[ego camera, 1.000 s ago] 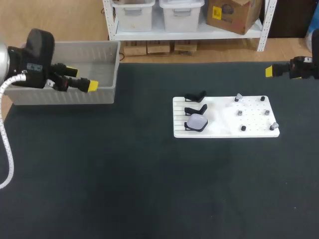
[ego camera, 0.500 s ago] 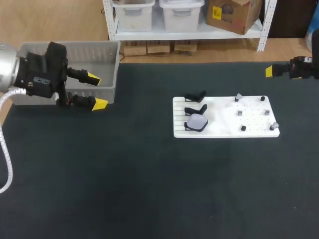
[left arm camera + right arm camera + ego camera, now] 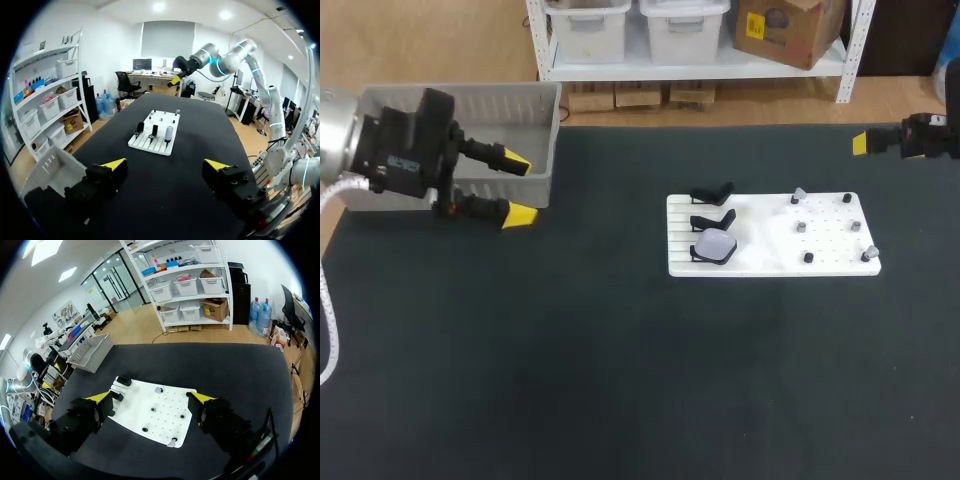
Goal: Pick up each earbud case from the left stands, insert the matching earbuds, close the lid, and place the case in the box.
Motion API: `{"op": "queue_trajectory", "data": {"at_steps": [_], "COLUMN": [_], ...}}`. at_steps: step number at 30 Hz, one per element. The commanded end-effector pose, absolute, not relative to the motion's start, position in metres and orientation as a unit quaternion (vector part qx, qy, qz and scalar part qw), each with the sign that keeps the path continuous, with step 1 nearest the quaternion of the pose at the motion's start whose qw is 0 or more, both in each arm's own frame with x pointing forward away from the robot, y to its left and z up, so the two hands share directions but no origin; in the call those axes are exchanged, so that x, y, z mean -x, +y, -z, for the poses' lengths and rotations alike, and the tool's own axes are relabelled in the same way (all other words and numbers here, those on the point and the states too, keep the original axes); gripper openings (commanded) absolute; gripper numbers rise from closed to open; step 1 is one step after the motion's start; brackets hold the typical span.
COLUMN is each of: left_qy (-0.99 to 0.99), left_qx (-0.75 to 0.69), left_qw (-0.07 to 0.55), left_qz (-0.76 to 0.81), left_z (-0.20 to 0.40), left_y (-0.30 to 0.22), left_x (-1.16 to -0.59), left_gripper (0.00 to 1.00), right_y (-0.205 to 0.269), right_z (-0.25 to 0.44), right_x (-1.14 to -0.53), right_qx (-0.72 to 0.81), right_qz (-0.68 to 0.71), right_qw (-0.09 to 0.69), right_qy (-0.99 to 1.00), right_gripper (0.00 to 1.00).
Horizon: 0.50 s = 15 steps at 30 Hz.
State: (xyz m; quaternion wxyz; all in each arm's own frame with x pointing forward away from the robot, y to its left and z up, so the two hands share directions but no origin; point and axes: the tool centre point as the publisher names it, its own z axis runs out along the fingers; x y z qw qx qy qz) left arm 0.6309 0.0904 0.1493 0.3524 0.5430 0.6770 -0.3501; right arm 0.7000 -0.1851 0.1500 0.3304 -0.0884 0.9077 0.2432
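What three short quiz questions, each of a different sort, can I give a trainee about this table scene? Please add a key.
1. True or false: the left gripper is holding the earbud case.
2. Multiple choice: how many of the three stands on the white board are empty? A) one B) two C) three
3. Fill in the missing word: the grey box is on the robot's ____ side of the table.

Key:
1. False. Its fingers are apart with nothing between them, and the case sits on the nearest stand.
2. B
3. left
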Motion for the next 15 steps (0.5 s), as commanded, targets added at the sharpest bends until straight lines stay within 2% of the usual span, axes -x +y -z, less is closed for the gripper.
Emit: {"op": "queue_trajectory", "data": {"at_steps": [1, 15], "left_qy": [0.666, 0.631], "left_qx": [-0.555, -0.591], "left_qw": [0.349, 0.318], "left_qz": [0.355, 0.388], "left_z": [-0.128, -0.091], "left_y": [0.071, 0.000], "left_x": [-0.636, -0.647], "left_gripper": [1.00, 1.00], "right_y": [-0.185, -0.185], "right_z": [-0.150, -0.150], "right_x": [-0.700, -0.700], "right_qx": [0.088, 0.088], "right_qz": [-0.243, -0.243], "right_qw": [0.330, 0.330], "right_qy": [0.908, 0.908], "right_gripper": [1.00, 1.00]}}
